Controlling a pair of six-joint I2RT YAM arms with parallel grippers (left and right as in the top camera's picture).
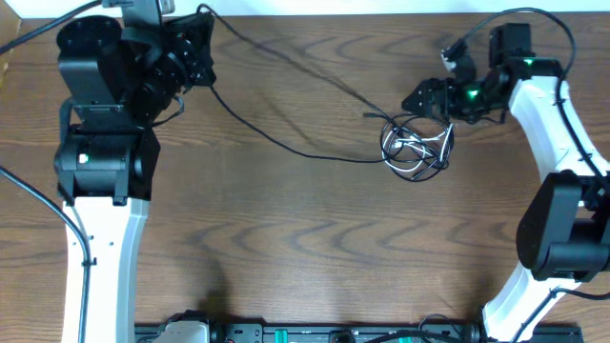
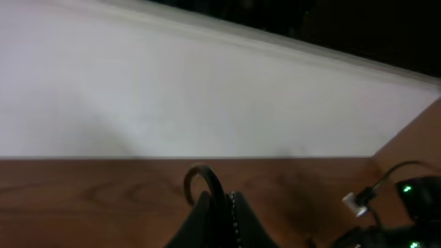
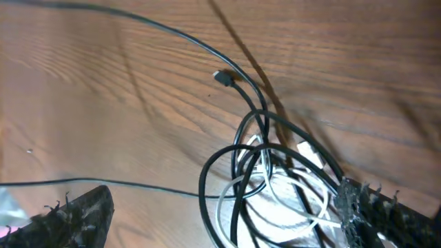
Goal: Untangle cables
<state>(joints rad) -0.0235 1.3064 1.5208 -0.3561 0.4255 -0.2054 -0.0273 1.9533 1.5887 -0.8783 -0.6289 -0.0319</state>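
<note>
Overhead: L gripper (image 2: 220,213) clamps black cable (image 2: 200,180); R gripper (image 1: 429,107) open over tangle (image 1: 416,151).

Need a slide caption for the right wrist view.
Open right gripper, fingers either side of a tangle of black and white cables on the wooden table.

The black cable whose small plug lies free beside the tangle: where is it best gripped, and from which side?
Grip just behind the plug, coming from above with the open right gripper, jaws across the cord. That end lies flat on bare table, apart from the tangle, so probably nothing else gets pinched.
</note>
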